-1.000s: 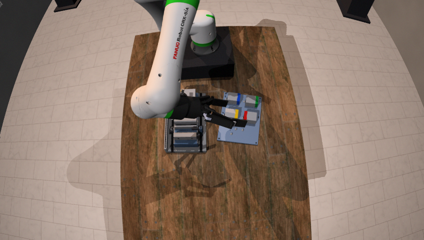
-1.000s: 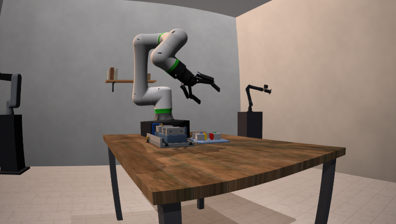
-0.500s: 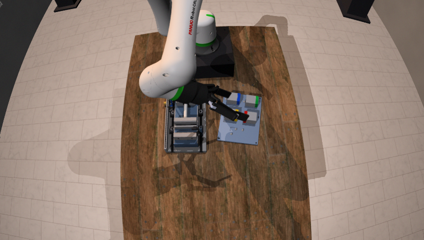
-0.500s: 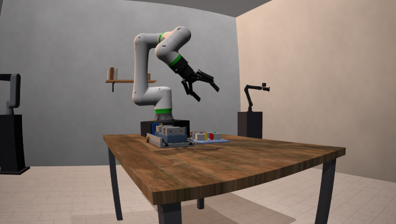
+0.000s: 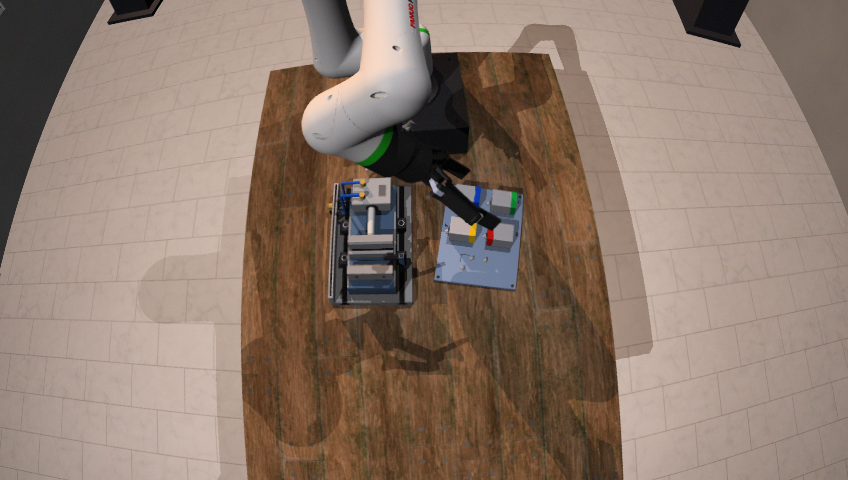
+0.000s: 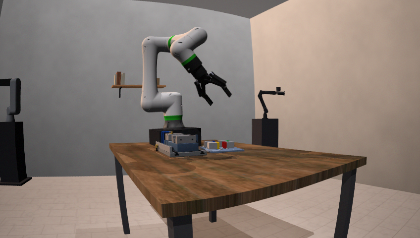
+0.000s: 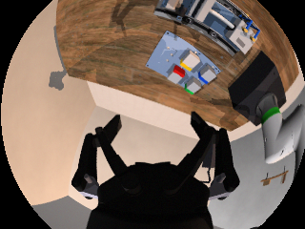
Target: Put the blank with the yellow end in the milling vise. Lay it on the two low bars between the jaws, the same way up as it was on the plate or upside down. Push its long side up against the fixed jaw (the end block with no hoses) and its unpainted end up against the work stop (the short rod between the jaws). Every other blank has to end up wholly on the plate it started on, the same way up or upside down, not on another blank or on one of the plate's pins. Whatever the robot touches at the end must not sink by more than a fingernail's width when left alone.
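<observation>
The blank with the yellow end [image 5: 461, 230] lies on the blue-grey plate [image 5: 479, 252] to the right of the vise, in the near left spot. It also shows in the side view [image 6: 212, 145] and the wrist view [image 7: 189, 63]. The milling vise [image 5: 371, 243] stands at the table's middle, hoses at its far end, and nothing lies between its jaws. The fixed jaw [image 5: 370, 273] is the near block. My gripper [image 6: 219, 98] is open and empty, high above the plate, tilted down towards it. It also shows in the overhead view [image 5: 476, 199] and the wrist view [image 7: 154, 124].
Three other blanks lie on the plate: blue end [image 5: 471, 195] far left, green end [image 5: 504, 202] far right, red end [image 5: 499, 234] near right. Small pins [image 5: 473, 259] stand on the plate's near half. The robot's black base [image 6: 175, 134] is behind the vise.
</observation>
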Robot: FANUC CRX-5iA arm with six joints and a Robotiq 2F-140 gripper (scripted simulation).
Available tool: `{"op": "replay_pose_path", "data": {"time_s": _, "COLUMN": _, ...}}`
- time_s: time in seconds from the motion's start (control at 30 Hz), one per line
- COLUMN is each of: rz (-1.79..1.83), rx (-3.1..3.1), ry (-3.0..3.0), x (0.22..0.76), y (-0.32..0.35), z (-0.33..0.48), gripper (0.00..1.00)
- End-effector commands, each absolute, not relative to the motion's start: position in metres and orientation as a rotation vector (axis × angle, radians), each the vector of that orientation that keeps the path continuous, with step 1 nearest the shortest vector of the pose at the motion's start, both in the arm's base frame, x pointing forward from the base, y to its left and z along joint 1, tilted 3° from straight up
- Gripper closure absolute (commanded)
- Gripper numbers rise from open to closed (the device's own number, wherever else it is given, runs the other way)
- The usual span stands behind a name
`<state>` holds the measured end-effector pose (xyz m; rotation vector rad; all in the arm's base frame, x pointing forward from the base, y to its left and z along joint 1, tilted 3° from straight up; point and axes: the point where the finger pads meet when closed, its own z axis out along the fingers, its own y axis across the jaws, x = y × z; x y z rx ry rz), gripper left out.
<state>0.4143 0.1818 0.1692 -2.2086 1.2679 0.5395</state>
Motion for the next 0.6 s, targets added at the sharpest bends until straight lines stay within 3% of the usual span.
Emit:
{"op": "replay_pose_path", "data": {"time_s": 0.0, "rz": 0.51, "rx": -2.218, "ry": 1.326, "x": 0.407, "y": 0.184, "z": 0.172, "gripper": 0.0}}
{"op": "replay_pose_path", "data": {"time_s": 0.57, "rz": 0.397, "rx": -2.235, "ry": 1.557, "x": 0.376, "y": 0.193, "z": 0.182, "gripper": 0.0}}
